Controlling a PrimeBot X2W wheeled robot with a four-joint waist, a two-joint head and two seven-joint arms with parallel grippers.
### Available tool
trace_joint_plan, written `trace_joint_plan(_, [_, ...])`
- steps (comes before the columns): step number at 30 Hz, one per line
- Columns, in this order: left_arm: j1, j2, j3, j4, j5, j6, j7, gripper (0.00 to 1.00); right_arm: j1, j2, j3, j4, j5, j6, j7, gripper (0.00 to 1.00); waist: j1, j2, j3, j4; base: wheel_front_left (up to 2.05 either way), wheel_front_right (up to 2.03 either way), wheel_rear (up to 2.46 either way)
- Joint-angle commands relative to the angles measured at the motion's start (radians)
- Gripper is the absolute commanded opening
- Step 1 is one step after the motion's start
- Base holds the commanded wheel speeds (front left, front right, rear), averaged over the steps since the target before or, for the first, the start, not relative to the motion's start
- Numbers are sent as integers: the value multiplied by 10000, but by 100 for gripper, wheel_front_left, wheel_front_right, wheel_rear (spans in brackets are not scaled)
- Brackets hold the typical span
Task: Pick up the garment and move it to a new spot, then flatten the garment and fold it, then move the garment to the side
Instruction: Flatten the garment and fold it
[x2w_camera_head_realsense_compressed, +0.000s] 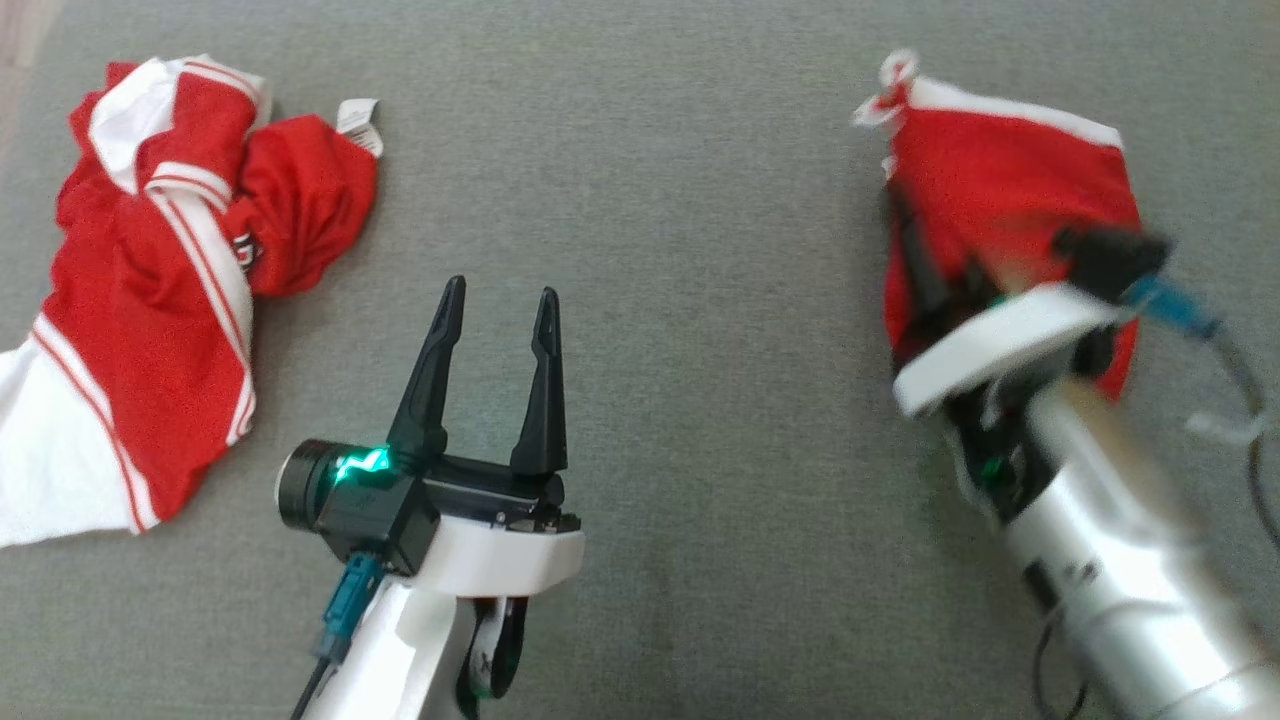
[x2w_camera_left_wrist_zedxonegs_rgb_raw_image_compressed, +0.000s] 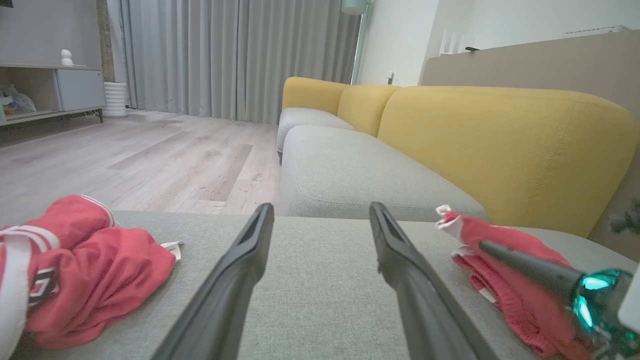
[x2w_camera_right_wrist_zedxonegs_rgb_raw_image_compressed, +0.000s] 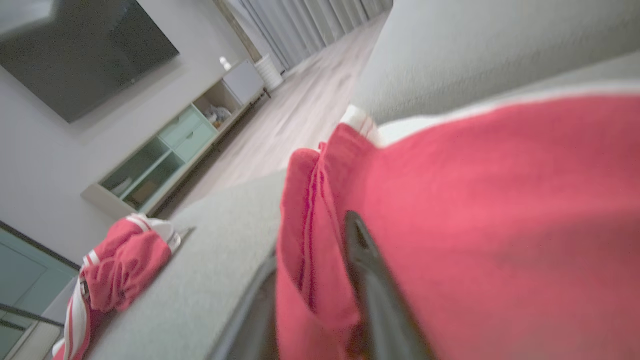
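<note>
Grey cushion (x2w_camera_head_realsense_compressed: 650, 150) all across the head view, flat and woven, a decent working surface. Upper right of that frame: red shorts (x2w_camera_head_realsense_compressed: 1000, 170) with white trim, folded fairly flat, and the right gripper (x2w_camera_right_wrist_zedxonegs_rgb_raw_image_compressed: 310, 240) is buried in them. In the right wrist view a fold of cloth sits between its fingers, which look some way apart, but everything there is blurred, so I can't tell whether it has really clamped.

Lower centre, the left gripper (x2w_camera_head_realsense_compressed: 500, 292) has its fingers spread and holds nothing. A red-and-white jersey (x2w_camera_head_realsense_compressed: 150, 280) lies crumpled at the left edge, well apart from both.

Risks, as I read them: if that bite is only one thin layer, the shorts could slip out on the lift. Grab several layers and they'll land as a wad, hard to flatten. They also lie near the far edge, so a loose carry might drop them off the cushion.

Around it, in the left wrist view: yellow backrest (x2w_camera_left_wrist_zedxonegs_rgb_raw_image_compressed: 500, 145) at right, pale wood floor (x2w_camera_left_wrist_zedxonegs_rgb_raw_image_compressed: 150, 155) at left, grey curtains (x2w_camera_left_wrist_zedxonegs_rgb_raw_image_compressed: 225, 55) along the top. The right wrist view adds a dark TV (x2w_camera_right_wrist_zedxonegs_rgb_raw_image_compressed: 75, 50) upper left, shelf unit (x2w_camera_right_wrist_zedxonegs_rgb_raw_image_compressed: 165, 160) beneath it.
</note>
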Motion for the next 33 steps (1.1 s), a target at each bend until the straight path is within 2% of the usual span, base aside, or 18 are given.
trace_joint_plan(1, [-96,-10,229,-348,-41,96,-51,100,259,218,86,-118,-299,-7,-37,100,0,0,-34,122,0,0,0])
trace_joint_plan(5, [37,-10,271,-310,-91,105,-51,100,652,564,47,-477,-757,-7,-350,100,0,0,-252,153,0,0,0])
trace_joint_plan(11, [515,-10,644,-363,-96,102,-51,100,1622,-15,-626,-2023,-1802,-7,-817,100,0,0,-977,-210,0,0,0])
trace_joint_plan(16, [1209,-10,1248,-784,203,172,-51,100,3088,-24,-2245,-3646,-3032,-7,-857,100,0,0,-1693,-708,0,0,0])
trace_joint_plan(19, [1729,-10,1476,-1069,367,170,-51,100,4162,10,-3090,-4355,-4254,-7,-859,100,0,0,-2078,-863,0,0,0])
trace_joint_plan(22, [2357,-10,1644,-1193,603,134,-51,100,5182,182,-3617,-4599,-5058,-7,-860,100,0,0,-2410,-980,0,0,0])
trace_joint_plan(25, [2913,-10,1743,-1125,787,70,-51,100,5995,157,-3632,-4458,-5854,-7,-860,100,0,0,-2667,-1028,0,0,0])
trace_joint_plan(33, [3623,-10,1926,-876,891,-108,-51,100,6883,650,-3960,-4410,-6525,-7,-861,100,0,0,-3014,-973,0,0,0])
